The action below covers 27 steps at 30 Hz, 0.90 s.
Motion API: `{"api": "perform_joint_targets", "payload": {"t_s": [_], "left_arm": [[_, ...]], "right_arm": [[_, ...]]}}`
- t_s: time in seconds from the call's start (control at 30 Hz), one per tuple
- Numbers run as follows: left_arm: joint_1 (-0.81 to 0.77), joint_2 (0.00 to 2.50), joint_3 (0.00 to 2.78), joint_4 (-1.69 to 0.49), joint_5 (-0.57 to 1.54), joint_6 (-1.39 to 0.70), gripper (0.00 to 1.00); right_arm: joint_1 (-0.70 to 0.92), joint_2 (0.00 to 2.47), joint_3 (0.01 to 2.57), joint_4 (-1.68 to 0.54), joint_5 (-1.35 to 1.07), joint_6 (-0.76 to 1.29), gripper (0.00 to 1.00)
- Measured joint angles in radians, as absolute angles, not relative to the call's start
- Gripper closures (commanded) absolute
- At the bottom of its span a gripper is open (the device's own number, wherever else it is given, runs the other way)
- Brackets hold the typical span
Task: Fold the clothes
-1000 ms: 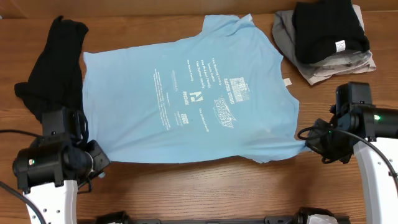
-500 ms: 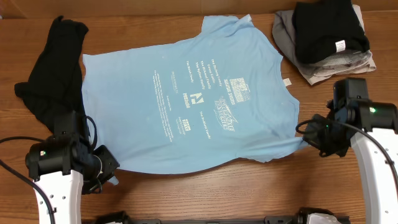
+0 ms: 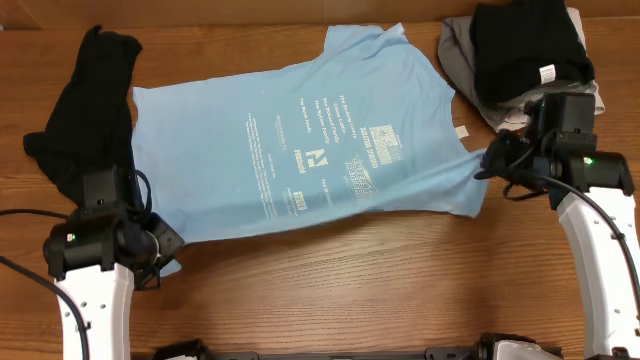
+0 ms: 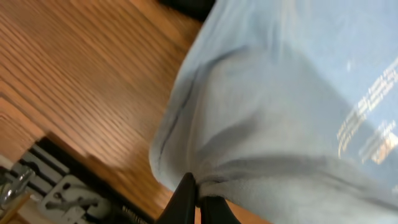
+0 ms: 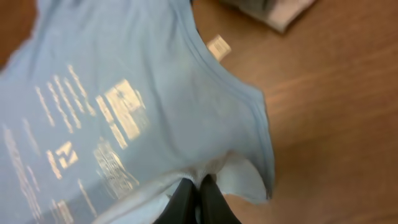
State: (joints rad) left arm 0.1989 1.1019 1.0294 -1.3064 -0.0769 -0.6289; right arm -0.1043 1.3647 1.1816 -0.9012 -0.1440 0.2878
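Front strip: bare wooden worktop [image 3: 350, 300] runs along the bottom of the frame, leaving open room for both arms.
Left tool: the left tool [image 3: 165, 258], lower left, is clenched on the near left corner of the light blue T-shirt [image 3: 300, 150]. In the wrist view, cloth bunches into its closed fingers [image 4: 185, 199].
Right tool: the right tool [image 3: 487, 165], right of centre, is pinched shut on the shirt's near right edge, the fabric puckered at its fingers [image 5: 182, 202].
Why held so: likely both near corners are gripped so the near edge can be carried over toward the far edge.
T-shirt: spread print-up across the centre, its near edge slanting from lower left up to the right.
Left edge: the shirt meets a loose black garment [image 3: 85, 100], upper left.
Far right: a folded black garment [image 3: 525, 45] sits on a grey garment [image 3: 465, 60], just beside the right tool, so there is little room there.
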Motion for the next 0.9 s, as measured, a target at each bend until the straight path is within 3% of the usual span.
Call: {"api": "perform_joint_targets", "payload": {"t_s": [0.9], "left_arm": [[0.199,1.42,0.933,-0.945,-0.215,-0.652,0.96]], "right_arm": [[-0.099,1.613,1.182,-0.549,-0.258,0.159,0.96]]}}
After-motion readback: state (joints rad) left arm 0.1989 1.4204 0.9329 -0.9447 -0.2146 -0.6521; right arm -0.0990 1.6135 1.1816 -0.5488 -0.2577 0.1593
